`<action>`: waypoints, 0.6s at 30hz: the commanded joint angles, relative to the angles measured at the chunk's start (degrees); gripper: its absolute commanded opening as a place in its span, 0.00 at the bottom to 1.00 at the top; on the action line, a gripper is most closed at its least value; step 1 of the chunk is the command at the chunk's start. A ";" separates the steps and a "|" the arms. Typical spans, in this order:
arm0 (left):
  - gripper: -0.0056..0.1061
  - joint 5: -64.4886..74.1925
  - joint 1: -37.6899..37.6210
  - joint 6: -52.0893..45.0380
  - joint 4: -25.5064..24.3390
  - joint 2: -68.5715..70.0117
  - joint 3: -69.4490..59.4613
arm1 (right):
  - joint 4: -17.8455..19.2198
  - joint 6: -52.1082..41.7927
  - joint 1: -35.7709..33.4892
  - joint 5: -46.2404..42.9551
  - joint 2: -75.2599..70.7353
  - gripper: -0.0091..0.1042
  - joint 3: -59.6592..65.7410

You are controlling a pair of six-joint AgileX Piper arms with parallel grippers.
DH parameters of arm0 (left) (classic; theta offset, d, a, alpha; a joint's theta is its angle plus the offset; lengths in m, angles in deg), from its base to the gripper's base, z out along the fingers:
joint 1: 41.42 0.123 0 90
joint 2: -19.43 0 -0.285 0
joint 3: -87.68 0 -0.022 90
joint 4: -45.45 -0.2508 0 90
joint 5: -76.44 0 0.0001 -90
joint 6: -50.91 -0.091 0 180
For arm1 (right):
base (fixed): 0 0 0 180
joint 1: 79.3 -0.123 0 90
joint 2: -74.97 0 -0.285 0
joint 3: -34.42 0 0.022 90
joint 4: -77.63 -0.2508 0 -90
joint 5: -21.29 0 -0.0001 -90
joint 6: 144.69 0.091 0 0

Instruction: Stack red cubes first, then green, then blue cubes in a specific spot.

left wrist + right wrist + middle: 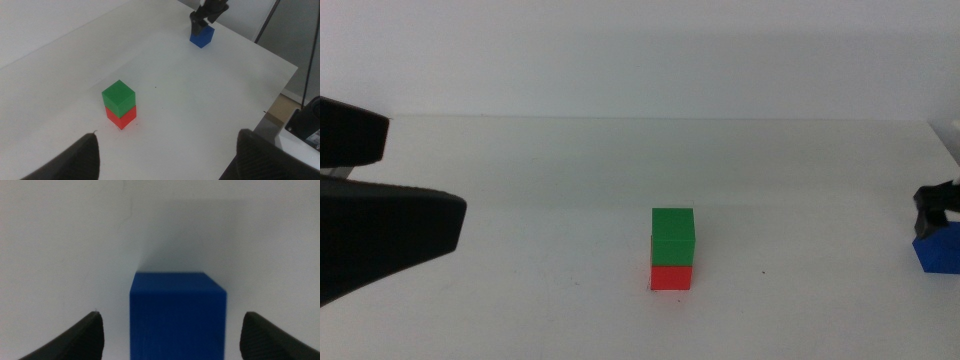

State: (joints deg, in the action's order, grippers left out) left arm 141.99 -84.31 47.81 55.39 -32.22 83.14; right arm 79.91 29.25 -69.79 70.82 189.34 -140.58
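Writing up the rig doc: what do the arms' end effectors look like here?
Left end effector: two matte black jaws with rounded tips, no visible markings or cables. Right end effector: the same dark rounded jaws; in the middle view only a small black part of it shows.

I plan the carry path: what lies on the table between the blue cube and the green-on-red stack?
Nothing: in the middle view only bare white table lies between the blue cube and stack.

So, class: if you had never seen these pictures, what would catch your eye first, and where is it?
First, the green cube sitting on the red cube mid-table, a two-colour tower on plain white table. Next, the blue cube at the table's right edge, with the right gripper open around it. The left gripper waits open at the left.
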 commanded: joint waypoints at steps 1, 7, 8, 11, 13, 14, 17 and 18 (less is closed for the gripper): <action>0.89 -0.67 0.02 -0.11 0.05 0.20 0.08 | 0.51 -0.48 0.40 -2.32 1.94 0.84 -0.34; 0.89 -0.77 0.02 -0.11 0.05 0.20 0.08 | 0.61 -0.23 0.40 -2.85 4.71 0.39 -0.34; 0.89 -0.77 0.02 -0.11 0.05 0.20 0.08 | 1.14 0.60 0.02 -2.56 4.10 0.36 -0.45; 0.89 -0.77 0.02 -0.11 0.05 0.20 0.08 | 4.43 5.47 -3.14 -0.83 0.23 0.35 -0.60; 0.89 -0.77 0.02 -0.11 0.05 0.20 0.08 | 7.48 11.65 -7.56 2.55 -4.02 0.31 -1.75; 0.89 -0.77 0.02 -0.11 0.05 0.20 0.08 | 8.89 15.69 -10.81 5.22 -6.07 0.28 -2.98; 0.89 -0.77 0.02 -0.11 0.05 0.20 0.08 | 10.94 25.32 -22.90 13.81 -9.19 0.20 -9.13; 0.89 -0.77 0.02 -0.11 0.05 0.20 0.08 | 11.16 26.98 -26.44 16.02 -9.19 0.20 -12.01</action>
State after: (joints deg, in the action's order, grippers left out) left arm 141.99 -84.31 47.81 55.39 -32.22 83.14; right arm 90.19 51.95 -90.55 82.17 181.54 -149.30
